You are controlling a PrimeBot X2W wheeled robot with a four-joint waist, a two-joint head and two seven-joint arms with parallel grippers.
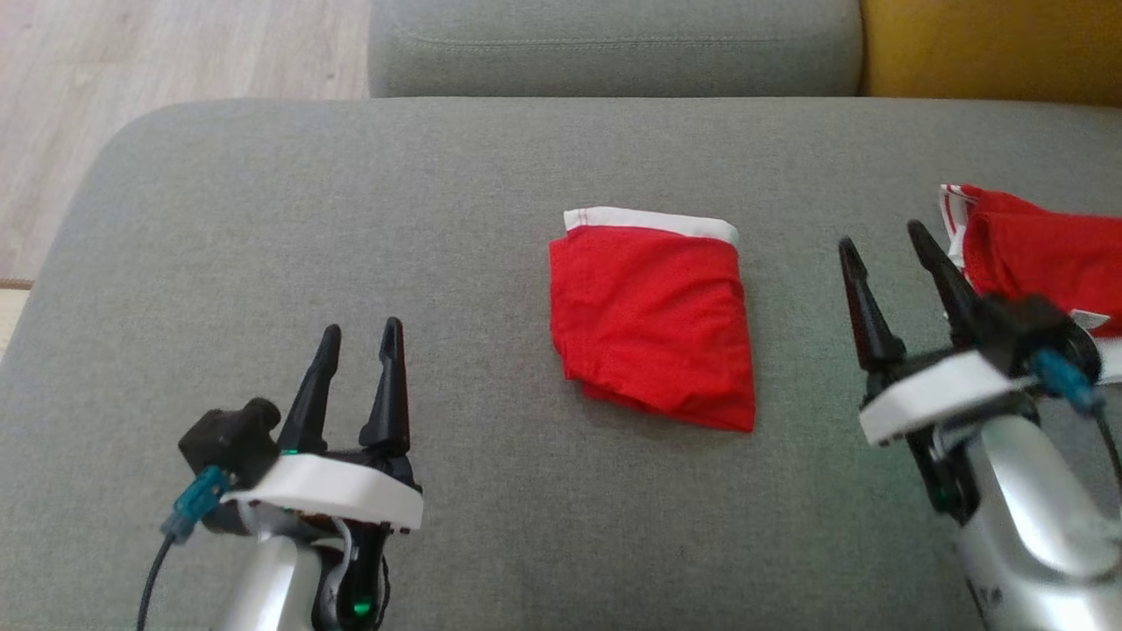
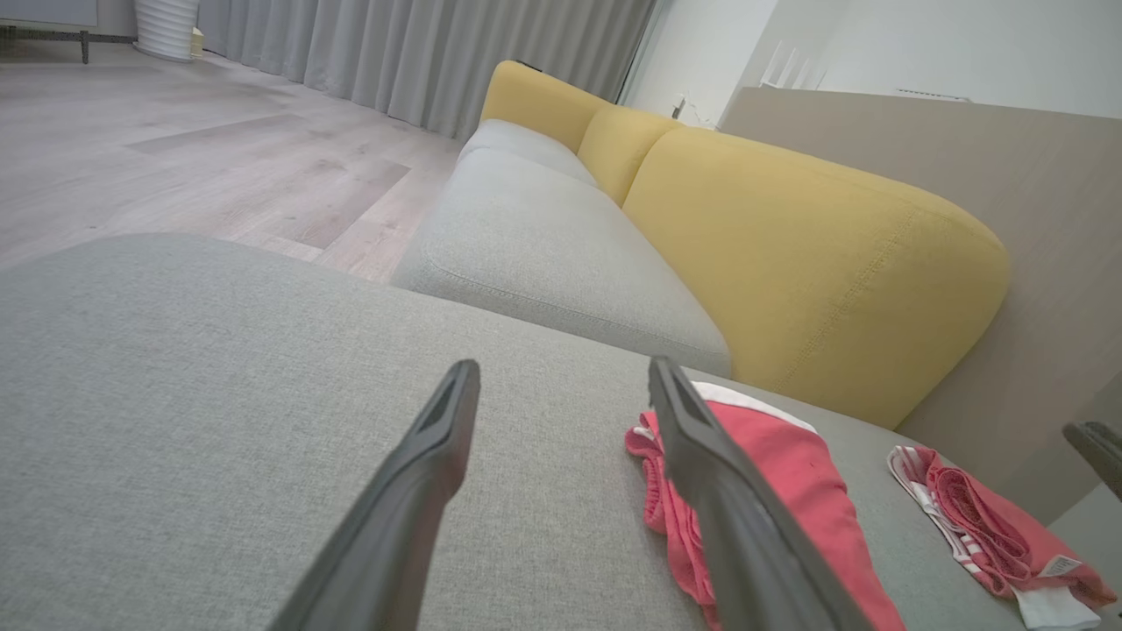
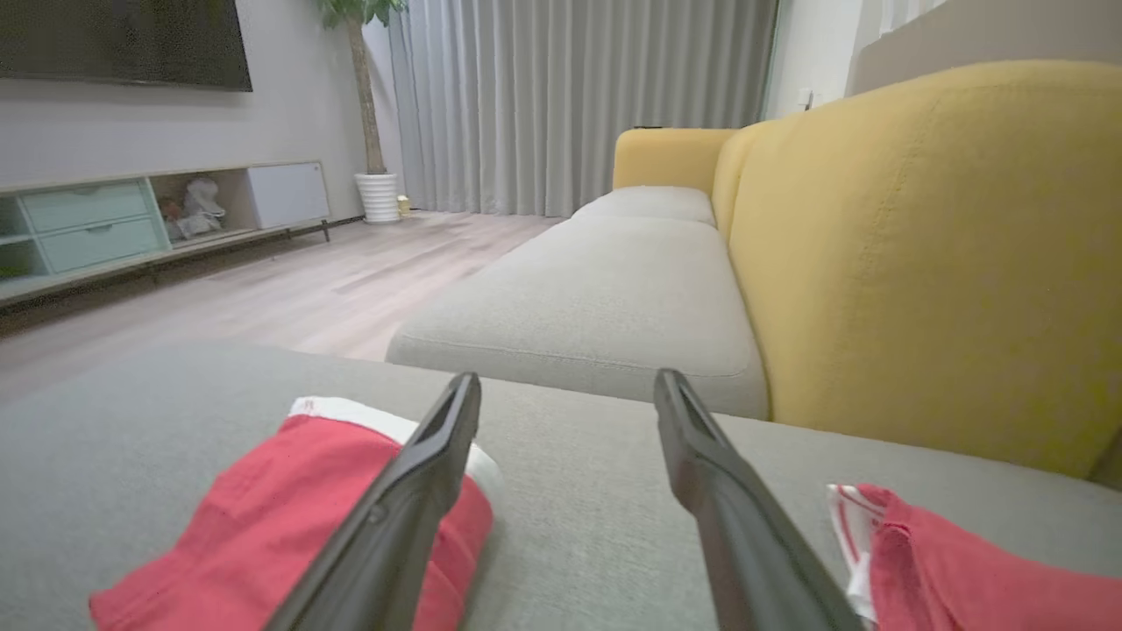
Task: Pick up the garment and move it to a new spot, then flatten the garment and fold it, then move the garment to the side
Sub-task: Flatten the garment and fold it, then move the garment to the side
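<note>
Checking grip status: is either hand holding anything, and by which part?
Nothing is held: left hand and right hand are open, clear of the folded red garment.

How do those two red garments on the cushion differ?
The middle garment is folded flat; the right garment lies rumpled. The middle garment has a plain white band; the right garment has striped trim and a label showing. Both are red, on the grey cushion.

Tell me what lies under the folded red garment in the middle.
The folded red cloth garment with a white band lies on the grey fabric seat cushion; cushion shows all around its edges. The patch beneath it, and anything between its folds, is covered.
</note>
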